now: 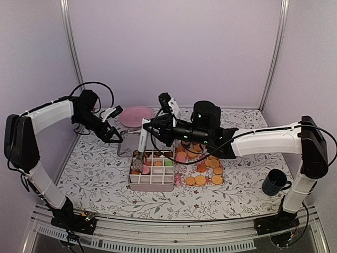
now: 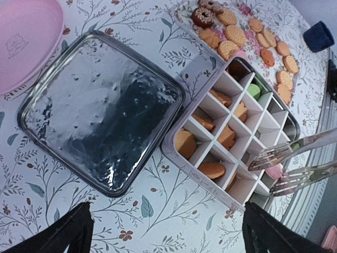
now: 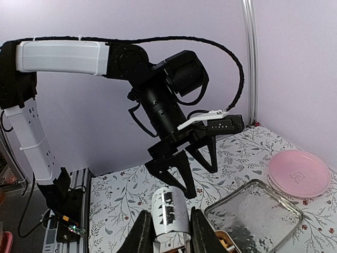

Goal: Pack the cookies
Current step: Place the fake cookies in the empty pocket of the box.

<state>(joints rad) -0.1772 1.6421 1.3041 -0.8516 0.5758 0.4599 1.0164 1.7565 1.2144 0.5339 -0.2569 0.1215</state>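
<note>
Reaching from its base at the near right corner, the right arm lies long and low across the table, wrist over the middle.
Left arm: rises from the near left corner, folds at the elbow and runs toward the back, wrist turned down.
Lid: clear, square with rounded corners, flat on the table, touching or just beside the box. Only the left wrist view shows it whole.
Plate: pink, round, beyond the lid toward the back wall.
Box: pale, divided into a grid of compartments, in front of centre.
Mug: dark blue, near the right arm's base, well apart from the box.
Tongs: clear, with forked tips slightly apart, low over the box's left column. The white handle shows in the right wrist view.
Right gripper: fingers clamped on the tongs' handle.
Left gripper: fingers spread wide, nothing between them, above the tablecloth left of the lid. The right wrist view shows it side-on.
Cookies: most lie loose in a cluster just right of the box. They are mainly golden-orange, with a dark one at the back. Others sit in several compartments, orange with one green. A pink one lies by the tong tips; whether it is gripped cannot be told.
</note>
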